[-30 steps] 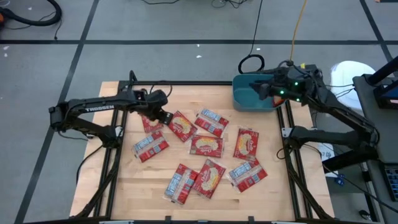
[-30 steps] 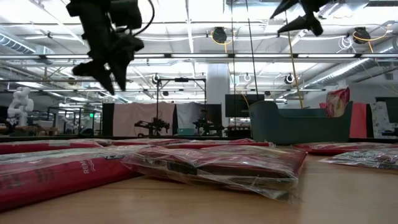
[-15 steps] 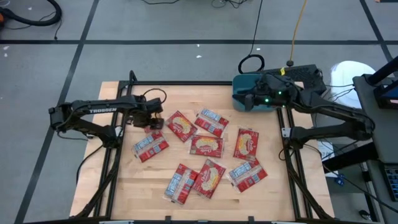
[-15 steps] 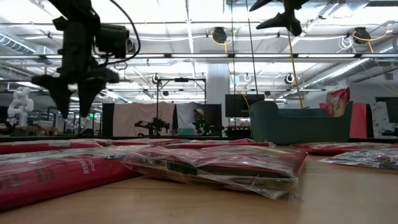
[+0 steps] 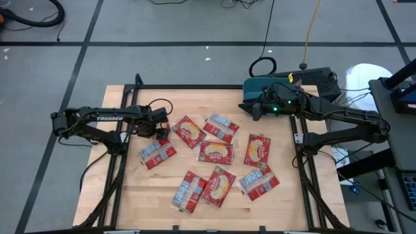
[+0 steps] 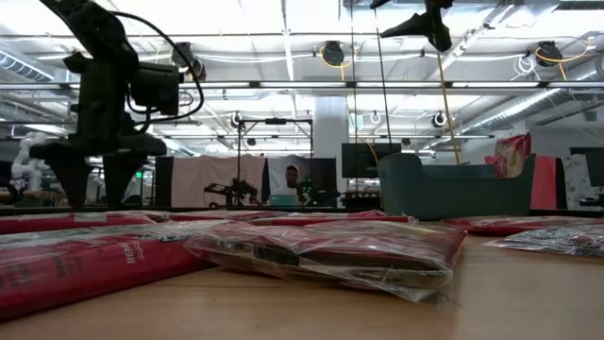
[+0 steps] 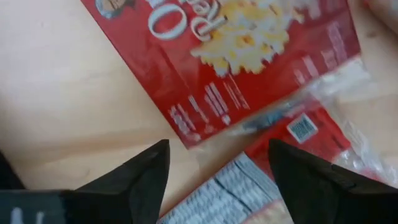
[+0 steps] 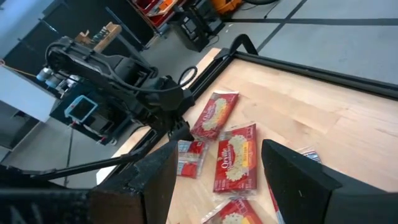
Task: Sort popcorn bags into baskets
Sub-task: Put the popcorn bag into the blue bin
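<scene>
Left tool (image 5: 158, 132) hangs low over the worktop's (image 5: 292, 195) left side, fingers spread and empty. A bag (image 5: 156, 153) lies just below it, long axis diagonal; the left arm is nearer. Right tool (image 5: 252, 110), open and empty, hovers beside the bin (image 5: 247, 86). Remaining bags scattered mid-worktop.

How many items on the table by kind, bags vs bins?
Red popcorn bags lying on the table: 9
Teal bin: 1
Total: 10
The right arm covers most of the bin, so any bags inside are not counted.
</scene>
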`<state>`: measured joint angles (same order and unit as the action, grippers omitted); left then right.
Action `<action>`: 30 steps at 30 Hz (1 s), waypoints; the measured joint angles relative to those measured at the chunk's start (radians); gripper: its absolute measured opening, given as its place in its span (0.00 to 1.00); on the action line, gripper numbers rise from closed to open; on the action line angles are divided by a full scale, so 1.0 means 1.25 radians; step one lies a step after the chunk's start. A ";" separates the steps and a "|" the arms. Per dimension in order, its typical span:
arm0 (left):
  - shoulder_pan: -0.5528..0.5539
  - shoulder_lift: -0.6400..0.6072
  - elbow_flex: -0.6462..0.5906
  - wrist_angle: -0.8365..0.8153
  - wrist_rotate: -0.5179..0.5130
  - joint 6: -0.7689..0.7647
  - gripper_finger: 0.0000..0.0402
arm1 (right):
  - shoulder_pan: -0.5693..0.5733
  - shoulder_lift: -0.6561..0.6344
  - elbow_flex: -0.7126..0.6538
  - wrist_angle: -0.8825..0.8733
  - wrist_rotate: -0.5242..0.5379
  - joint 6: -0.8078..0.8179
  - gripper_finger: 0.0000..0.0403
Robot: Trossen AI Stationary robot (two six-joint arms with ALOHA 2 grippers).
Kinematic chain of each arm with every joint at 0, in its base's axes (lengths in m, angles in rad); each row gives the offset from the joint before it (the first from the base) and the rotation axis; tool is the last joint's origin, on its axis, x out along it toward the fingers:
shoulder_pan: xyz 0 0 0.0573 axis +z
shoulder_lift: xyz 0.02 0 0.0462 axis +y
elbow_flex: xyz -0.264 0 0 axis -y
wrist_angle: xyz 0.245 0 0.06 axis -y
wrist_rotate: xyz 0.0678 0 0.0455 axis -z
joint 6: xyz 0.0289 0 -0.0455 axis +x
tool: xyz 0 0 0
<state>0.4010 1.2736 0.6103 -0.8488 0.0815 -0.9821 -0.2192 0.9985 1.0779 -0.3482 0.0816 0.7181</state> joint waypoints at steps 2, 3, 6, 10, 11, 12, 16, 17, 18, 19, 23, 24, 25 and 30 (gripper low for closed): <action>0.012 0.000 -0.019 0.026 -0.003 -0.001 0.64 | 0.000 -0.001 0.000 0.001 0.000 0.000 0.56; 0.018 0.000 -0.031 0.042 -0.003 -0.006 0.62 | -0.001 -0.001 0.000 0.001 0.001 -0.001 0.56; 0.038 -0.001 -0.069 0.097 0.000 -0.015 0.55 | -0.001 -0.001 0.000 0.000 0.002 -0.006 0.56; 0.057 -0.005 -0.100 0.117 -0.005 0.002 0.42 | -0.001 -0.001 0.000 0.000 0.003 -0.022 0.56; 0.058 -0.005 -0.101 0.114 -0.009 0.018 0.37 | -0.001 -0.001 0.000 0.000 0.007 -0.022 0.56; 0.061 -0.005 -0.099 0.107 -0.011 0.038 0.32 | -0.001 -0.001 0.000 0.000 0.018 -0.023 0.56; 0.068 -0.003 -0.087 0.100 -0.020 0.108 0.11 | -0.002 -0.001 0.000 0.000 0.040 -0.030 0.56; 0.068 -0.001 -0.081 0.106 -0.023 0.123 0.06 | -0.002 -0.001 0.000 0.000 0.040 -0.036 0.56; 0.068 -0.001 -0.077 0.112 -0.026 0.133 0.03 | -0.002 -0.001 0.000 0.000 0.040 -0.038 0.56; 0.068 0.000 -0.070 0.119 -0.028 0.140 0.02 | -0.002 -0.001 0.000 0.000 0.040 -0.039 0.56; 0.068 0.002 -0.035 0.137 -0.036 0.156 0.01 | -0.002 -0.001 0.000 0.000 0.042 -0.039 0.56; 0.068 0.002 -0.024 0.135 -0.038 0.156 0.01 | -0.002 -0.001 0.000 0.000 0.042 -0.039 0.56; 0.068 0.002 -0.014 0.131 -0.041 0.156 0.01 | -0.002 -0.001 0.000 0.000 0.042 -0.036 0.56; 0.068 0.002 0.044 0.104 -0.059 0.157 0.01 | -0.002 -0.001 0.000 0.000 0.065 -0.019 0.56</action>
<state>0.4858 1.2755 0.6659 -0.7188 0.0078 -0.7855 -0.2211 0.9977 1.0779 -0.3479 0.1632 0.6945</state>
